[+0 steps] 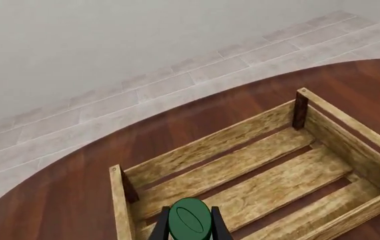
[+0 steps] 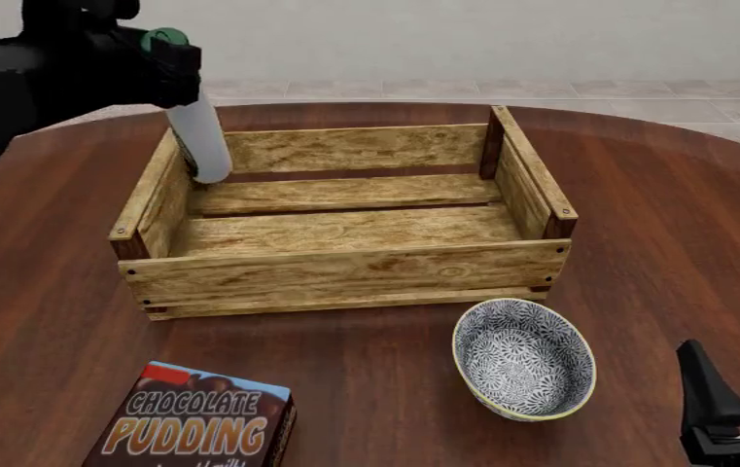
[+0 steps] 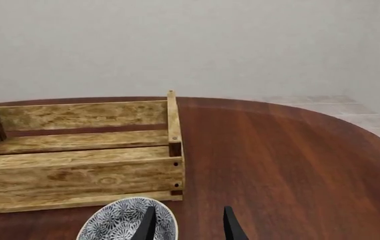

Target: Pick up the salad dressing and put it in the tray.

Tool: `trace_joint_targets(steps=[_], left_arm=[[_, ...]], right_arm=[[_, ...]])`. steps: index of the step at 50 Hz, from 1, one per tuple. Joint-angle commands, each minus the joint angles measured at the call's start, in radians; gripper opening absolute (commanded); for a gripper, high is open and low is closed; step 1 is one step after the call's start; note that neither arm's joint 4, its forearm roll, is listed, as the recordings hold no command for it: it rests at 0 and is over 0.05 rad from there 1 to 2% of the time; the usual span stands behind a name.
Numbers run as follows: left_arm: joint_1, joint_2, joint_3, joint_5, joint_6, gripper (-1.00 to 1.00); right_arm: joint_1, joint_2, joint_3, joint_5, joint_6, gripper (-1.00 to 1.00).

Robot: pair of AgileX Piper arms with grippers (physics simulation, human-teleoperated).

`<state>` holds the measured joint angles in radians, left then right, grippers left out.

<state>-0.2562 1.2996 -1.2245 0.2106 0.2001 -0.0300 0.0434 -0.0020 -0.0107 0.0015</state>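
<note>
**A:** Over the tray's (image 2: 343, 263) far-left corner, what has the left gripper (image 2: 168, 63) got?

**B:** The dressing (image 2: 201, 141); it hangs by its neck, green cap up between the fingers, white body tipped a little and pointing down toward the tray's left end; its lower end shows against the inside of the tray's back corner, and I judge it still clear of the slats, though the front view doesn't settle that.

**A:** So which step is this?

**B:** Carry is about done, I'd say; placing is what's left. The next move calls for coming down into the tray, keeping the bottle off the left wall and the corner post, then letting go low enough that it doesn't topple out.

**A:** How does it sit in the grip?

**B:** From the left wrist, the cap (image 1: 190, 218) fills the gap between the two dark fingers (image 1: 160, 226); they're closed against it on both sides, with tray slats beyond.

**A:** And the right gripper (image 3: 188, 224)?

**B:** Well away from the tray, on its near-right side beside the bowl (image 2: 524, 357); fingers parted, nothing between them; the pudding box (image 2: 194, 423) lies near-left of the tray, untouched.
</note>
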Motion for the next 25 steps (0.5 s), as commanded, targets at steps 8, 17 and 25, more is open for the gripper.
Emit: trace_joint_targets(steps=[8, 17, 25], left_arm=[[-0.033, 0.089, -0.081, -0.005, -0.012, -1.0], [-0.047, 0.15, -0.123, -0.01, -0.031, -1.0], [-0.051, 0.21, -0.172, -0.006, -0.044, -1.0]], right_arm=[[-0.002, -0.01, 0.0, 0.007, 0.002, 1.0], [-0.002, -0.017, -0.001, 0.013, 0.0, 1.0], [0.001, -0.023, 0.0, 0.018, -0.005, 1.0]])
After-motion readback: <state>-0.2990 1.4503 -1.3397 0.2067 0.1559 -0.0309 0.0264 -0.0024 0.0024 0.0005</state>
